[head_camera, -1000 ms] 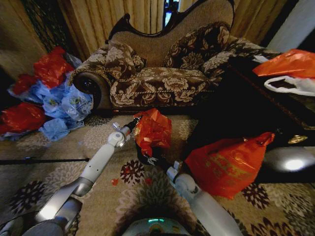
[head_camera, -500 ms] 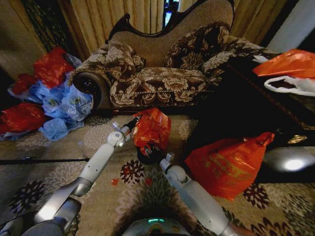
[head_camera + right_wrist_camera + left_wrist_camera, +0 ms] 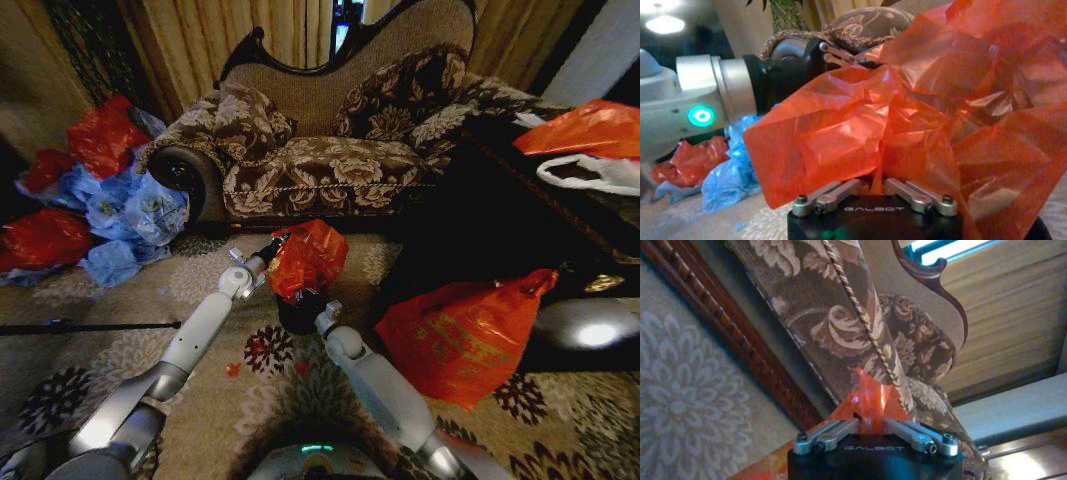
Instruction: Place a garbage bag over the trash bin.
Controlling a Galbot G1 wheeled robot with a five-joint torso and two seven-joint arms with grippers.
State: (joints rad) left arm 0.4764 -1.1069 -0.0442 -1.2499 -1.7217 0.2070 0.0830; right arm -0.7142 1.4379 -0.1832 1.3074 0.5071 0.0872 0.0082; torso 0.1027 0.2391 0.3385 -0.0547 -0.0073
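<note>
Two arms meet over the carpet before the sofa (image 3: 320, 150). Since half a second ago the right arm has drawn inward, its wrist now closer to the trash bin (image 3: 298, 312), and the garbage bag (image 3: 308, 258) sits higher and more bunched. Left claw (image 3: 871, 426) is clamped on a fold of the bag; right claw (image 3: 875, 187) is likewise pinched on the film. The bag is glossy red, crinkled, translucent, hanging crumpled above the small black bin, its lower edge touching the rim
</note>
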